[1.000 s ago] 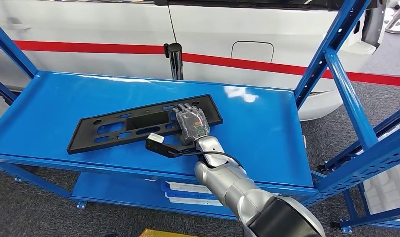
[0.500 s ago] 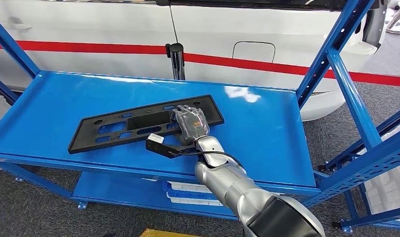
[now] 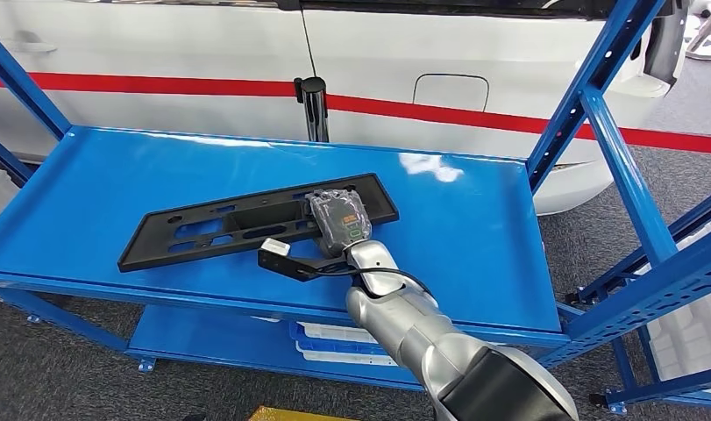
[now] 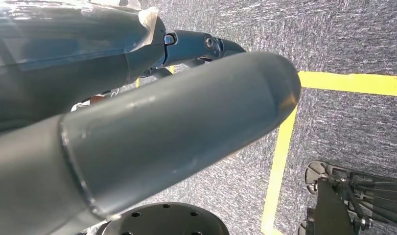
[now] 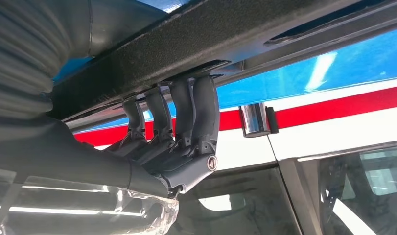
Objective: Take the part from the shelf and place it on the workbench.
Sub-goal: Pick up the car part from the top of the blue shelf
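Note:
A long black plastic part (image 3: 211, 230) with several cutouts lies across the blue shelf top (image 3: 457, 228). My right hand (image 3: 340, 219) sits on the part's right end, fingers curled down into it. In the right wrist view the dark fingers (image 5: 196, 112) hook over a bar of the part (image 5: 211, 39), gripping it. My left hand (image 4: 137, 122) hangs over the grey floor, its thick thumb apart from the dark fingers and nothing in it.
Blue uprights (image 3: 597, 88) frame the shelf's right side. A white car behind a red barrier belt stands right behind it, with a black-topped chrome post (image 3: 312, 105) at the back edge. White items (image 3: 334, 342) lie on the lower shelf. A yellow line (image 4: 279, 161) marks the floor.
The right hand's fingers, flat on the part a second ago, have curled in around it. The part has shifted slightly toward me.

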Robot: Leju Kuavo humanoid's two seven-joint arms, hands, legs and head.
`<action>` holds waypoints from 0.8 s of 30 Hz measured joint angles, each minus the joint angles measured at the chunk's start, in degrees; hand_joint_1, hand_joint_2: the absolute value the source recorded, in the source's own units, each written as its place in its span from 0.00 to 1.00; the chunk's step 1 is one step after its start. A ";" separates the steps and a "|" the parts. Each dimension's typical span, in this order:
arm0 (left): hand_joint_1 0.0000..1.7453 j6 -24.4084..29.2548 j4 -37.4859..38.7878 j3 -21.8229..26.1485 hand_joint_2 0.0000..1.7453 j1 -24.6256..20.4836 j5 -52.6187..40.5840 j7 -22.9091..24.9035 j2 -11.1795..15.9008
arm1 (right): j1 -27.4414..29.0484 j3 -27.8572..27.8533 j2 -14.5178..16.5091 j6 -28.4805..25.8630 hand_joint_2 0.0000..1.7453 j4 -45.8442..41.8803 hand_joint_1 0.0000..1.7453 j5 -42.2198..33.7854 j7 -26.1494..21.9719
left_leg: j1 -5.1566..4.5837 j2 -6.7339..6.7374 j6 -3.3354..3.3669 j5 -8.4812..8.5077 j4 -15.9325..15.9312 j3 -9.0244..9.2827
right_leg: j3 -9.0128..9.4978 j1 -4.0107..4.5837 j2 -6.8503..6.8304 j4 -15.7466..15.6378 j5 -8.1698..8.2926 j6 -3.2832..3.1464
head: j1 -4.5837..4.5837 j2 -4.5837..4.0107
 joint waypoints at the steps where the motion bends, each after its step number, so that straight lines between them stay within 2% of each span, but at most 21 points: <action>1: 0.00 0.07 0.00 0.09 0.00 0.00 0.03 0.00 0.00 | 0.14 -0.16 0.00 -0.65 1.00 -0.21 1.00 -1.24 -1.30 | 0.00 0.00 0.00 0.00 0.00 0.00 | 0.00 0.00 0.00 0.00 0.00 0.00 | 0.00 0.00; 5: 0.00 0.33 0.00 0.42 0.00 0.01 0.15 0.00 0.00 | 1.21 -3.39 -0.02 -2.08 1.00 -3.55 1.00 -7.08 -9.06 | 0.00 0.00 0.00 0.00 0.00 -0.02 | -0.01 0.00 0.00 0.00 0.00 0.00 | -0.02 0.00; 10: 0.00 0.57 0.00 1.24 0.00 0.08 0.52 0.00 0.00 | 2.25 -8.86 -0.02 -1.82 1.00 -13.00 1.00 -11.44 -14.46 | 0.00 -0.01 0.00 0.00 0.00 -0.05 | -0.01 0.00 -0.01 0.00 0.00 0.00 | 0.00 0.00; 17: 0.00 0.60 0.00 1.98 0.00 0.56 -0.20 0.00 0.04 | 6.43 -10.05 -1.65 8.15 1.00 -35.53 1.00 -26.48 -14.51 | -0.01 -0.01 0.00 0.00 0.01 -0.06 | -0.07 0.00 -0.01 0.00 -0.01 0.00 | -0.01 0.00; 24: 0.00 0.38 0.00 2.01 0.00 0.65 -1.26 0.00 0.04 | 10.60 -11.95 -5.25 16.95 1.00 -52.79 1.00 -48.43 -17.77 | -0.09 -0.01 0.02 -0.01 0.01 -0.03 | -0.08 -0.01 -0.02 -0.02 0.00 0.00 | -0.01 0.00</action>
